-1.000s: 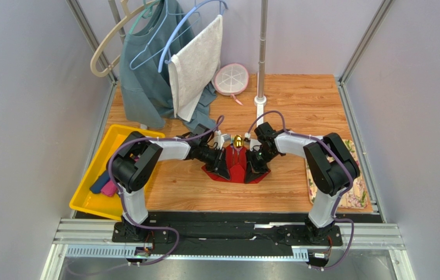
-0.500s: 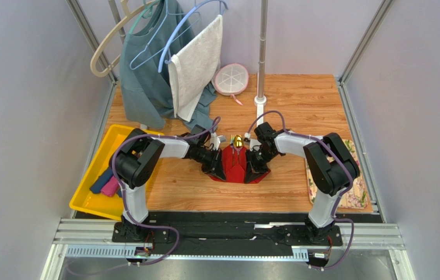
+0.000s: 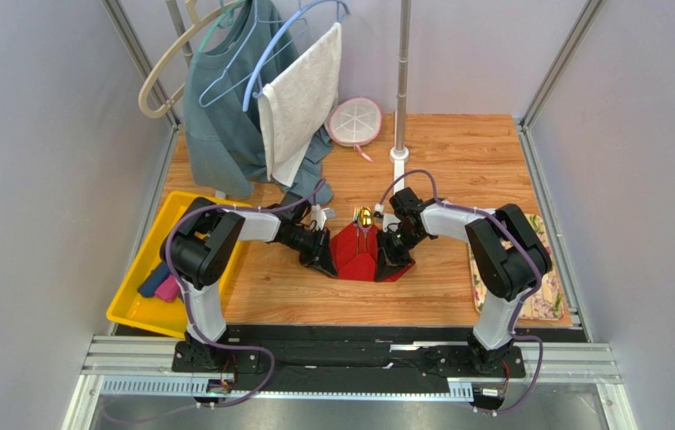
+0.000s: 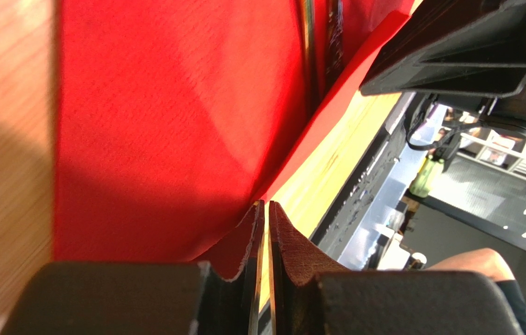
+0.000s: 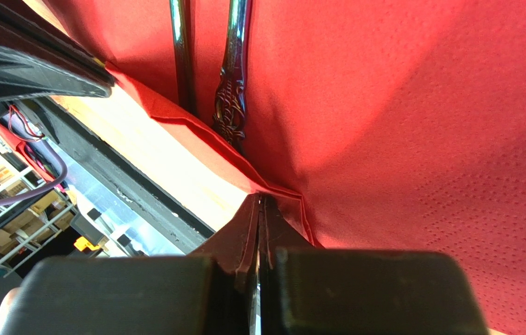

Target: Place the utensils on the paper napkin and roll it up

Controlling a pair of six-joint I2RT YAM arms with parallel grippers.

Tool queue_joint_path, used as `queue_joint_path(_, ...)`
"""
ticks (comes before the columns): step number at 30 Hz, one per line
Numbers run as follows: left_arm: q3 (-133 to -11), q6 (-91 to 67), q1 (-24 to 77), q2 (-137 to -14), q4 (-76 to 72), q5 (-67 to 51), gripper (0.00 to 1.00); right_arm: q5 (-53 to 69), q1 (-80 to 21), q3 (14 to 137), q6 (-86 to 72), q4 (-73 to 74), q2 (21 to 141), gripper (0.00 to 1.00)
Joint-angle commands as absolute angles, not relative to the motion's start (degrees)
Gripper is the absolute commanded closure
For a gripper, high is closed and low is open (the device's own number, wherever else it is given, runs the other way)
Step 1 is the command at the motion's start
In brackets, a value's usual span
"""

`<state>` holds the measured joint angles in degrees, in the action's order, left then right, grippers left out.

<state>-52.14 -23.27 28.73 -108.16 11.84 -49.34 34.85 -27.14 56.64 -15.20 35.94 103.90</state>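
Observation:
The red paper napkin (image 3: 363,260) lies mid-table with the gold utensils (image 3: 365,219) on it, the spoon head sticking out at its far side. My left gripper (image 3: 325,262) is at its left near corner and my right gripper (image 3: 388,260) is at its right near corner. In the left wrist view the jaws (image 4: 265,206) are pinched at the napkin's (image 4: 175,125) edge, with a hairline gap. In the right wrist view the jaws (image 5: 260,199) are shut on the napkin's (image 5: 398,105) folded edge. Two slim handles (image 5: 234,70) lie side by side on the paper. The near edge runs straight between both grippers.
A yellow tray (image 3: 148,269) with navy and pink fabric rolls (image 3: 160,285) sits at the left. A floral cloth (image 3: 542,287) lies at the right edge. Behind the napkin stand a pole base (image 3: 399,154), a round pink dish (image 3: 355,121) and hanging clothes (image 3: 251,98).
My left gripper has moved a little to the left, still at the napkin's left edge. The right gripper and the utensils have stayed put.

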Motion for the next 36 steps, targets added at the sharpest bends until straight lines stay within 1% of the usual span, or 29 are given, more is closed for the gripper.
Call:
queue_joint_path(1, -49.2, -23.3, 27.7, -103.4, 8.0, -52.2, 0.85, 30.2, -27.2, 57.6, -14.1, 34.6, 104.9, 1.00)
queue_joint_path(5, -47.5, -29.7, 28.4, -99.1, -6.5, -55.9, 0.81, 31.1, -27.2, 57.7, -14.2, 34.5, 104.9, 1.00)
queue_joint_path(7, -47.2, -33.6, 30.0, -98.3, -10.9, -56.5, 0.81, 31.3, -27.2, 57.8, -14.2, 34.4, 104.8, 1.00)
queue_joint_path(8, -47.3, -35.1, 30.7, -98.5, -14.9, -56.5, 0.81, 31.4, -27.1, 57.8, -14.2, 34.5, 104.7, 1.00)
queue_joint_path(14, -49.5, -43.3, 34.5, -104.2, -24.4, -52.5, 0.82, 31.5, -26.7, 58.5, -14.3, 34.7, 105.1, 1.00)
queue_joint_path(21, -51.2, -48.5, 35.3, -110.6, -30.9, -48.7, 0.84, 32.3, -26.2, 59.8, -14.3, 35.5, 105.6, 1.00)
queue_joint_path(32, -50.9, -53.1, 35.3, -115.6, -37.7, -46.7, 0.86, 33.7, -26.2, 59.9, -14.4, 35.7, 105.6, 1.00)
queue_joint_path(36, -50.8, -53.1, 35.2, -116.4, -37.1, -45.9, 0.87, 33.6, -26.2, 60.0, -14.3, 35.9, 105.4, 1.00)
